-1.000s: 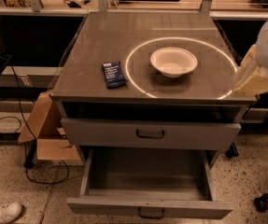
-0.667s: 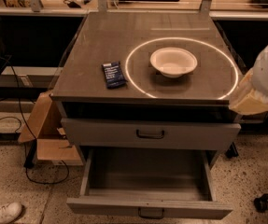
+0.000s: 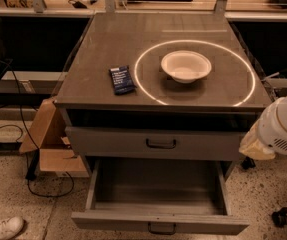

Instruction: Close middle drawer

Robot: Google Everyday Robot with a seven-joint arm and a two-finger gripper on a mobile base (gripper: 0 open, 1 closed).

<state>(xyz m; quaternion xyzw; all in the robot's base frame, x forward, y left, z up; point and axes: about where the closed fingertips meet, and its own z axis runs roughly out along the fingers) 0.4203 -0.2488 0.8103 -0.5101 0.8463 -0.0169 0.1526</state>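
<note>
Grey middle drawer (image 3: 158, 196) pulled out | gripper (image 3: 256, 146) upper right, apart

White rounded robot arm segment (image 3: 283, 124) sits at right edge, mid-height, w/ pale beige padded gripper (image 3: 255, 146) at its lower-left end, angled down-left. Gripper in shot, along with arm.

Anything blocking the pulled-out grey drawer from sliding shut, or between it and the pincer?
Nothing visible does. The wide grey pulled-out drawer shows a bare tray; the pincer hangs at its upper right, with open air between.
</note>
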